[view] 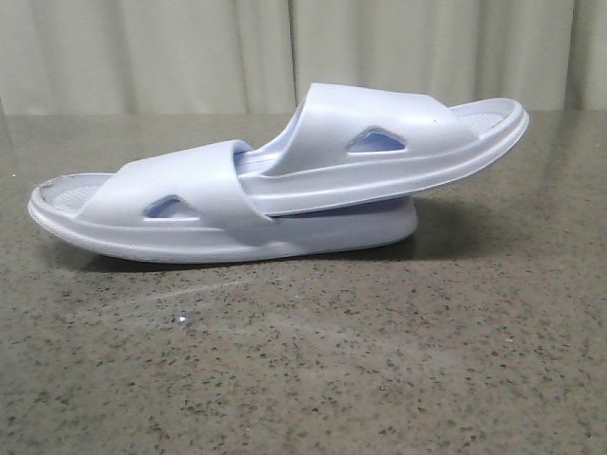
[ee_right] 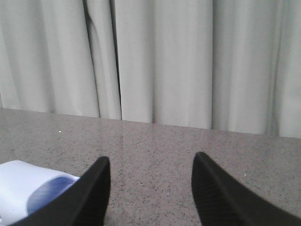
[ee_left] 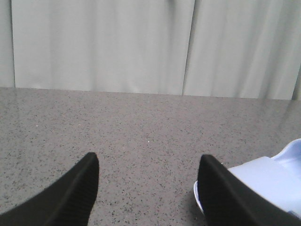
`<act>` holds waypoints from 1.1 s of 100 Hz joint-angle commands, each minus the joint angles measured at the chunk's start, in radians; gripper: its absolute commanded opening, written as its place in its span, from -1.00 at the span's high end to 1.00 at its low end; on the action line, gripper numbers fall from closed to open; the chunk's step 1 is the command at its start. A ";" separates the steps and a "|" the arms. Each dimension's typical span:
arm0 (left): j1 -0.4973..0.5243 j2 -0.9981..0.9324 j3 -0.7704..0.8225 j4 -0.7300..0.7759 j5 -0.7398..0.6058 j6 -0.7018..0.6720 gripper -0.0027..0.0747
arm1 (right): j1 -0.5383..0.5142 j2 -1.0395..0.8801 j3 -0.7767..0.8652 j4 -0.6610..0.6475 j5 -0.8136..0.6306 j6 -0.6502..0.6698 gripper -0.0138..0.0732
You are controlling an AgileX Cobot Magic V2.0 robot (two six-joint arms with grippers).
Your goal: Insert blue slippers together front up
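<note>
Here we are with the blue slippers (view: pixel 275 180) sitting out in the middle of the speckled grey table (view: pixel 379 360), already nested: the lower one (view: pixel 190 223) lies flat with its sole on the stone, and the upper one (view: pixel 398 142) is slid under the lower one's strap, its far end lifted clear and jutting out to the right. Both show their triangular side cut-outs to the front camera. Pale curtains (view: pixel 190 47) hang along the back. Neither arm shows in the front view. Over on the left wrist camera, the left gripper (ee_left: pixel 146 188) has its black fingers spread wide with bare table between them, holding nothing; a slipper end (ee_left: pixel 263 181) peeks in just beyond the outside of one finger (ee_left: pixel 221 197), close beside it. The right gripper (ee_right: pixel 148 188) is likewise spread apart and empty, and a pale slipper end (ee_right: pixel 28 188) sits just outside its finger (ee_right: pixel 89 197), partly hidden behind it.
</note>
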 commanded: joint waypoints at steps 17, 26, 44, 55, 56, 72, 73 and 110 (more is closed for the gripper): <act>0.001 0.005 -0.018 -0.017 0.007 -0.002 -0.11 | -0.003 -0.018 0.001 -0.012 -0.115 -0.013 -0.07; 0.001 0.005 -0.018 -0.017 0.009 -0.002 -0.10 | -0.003 -0.014 0.001 -0.012 -0.128 -0.013 -0.06; 0.001 0.005 -0.018 -0.017 0.005 -0.002 0.20 | -0.003 -0.014 0.001 -0.012 -0.128 -0.013 0.30; 0.001 0.005 -0.018 -0.017 0.006 -0.002 0.47 | -0.003 -0.014 0.001 -0.012 -0.131 -0.013 0.61; 0.001 0.005 -0.018 -0.017 0.006 -0.002 0.51 | -0.003 -0.014 0.001 -0.012 -0.131 -0.013 0.63; 0.001 0.005 -0.018 -0.017 0.008 -0.002 0.89 | -0.003 -0.014 0.001 -0.012 -0.134 -0.013 0.91; 0.001 0.005 -0.018 -0.017 0.008 -0.002 0.89 | -0.003 -0.014 0.001 -0.012 -0.134 -0.013 0.91; 0.001 0.005 -0.018 -0.017 0.013 -0.002 0.89 | -0.003 -0.014 0.001 -0.012 -0.130 -0.013 0.92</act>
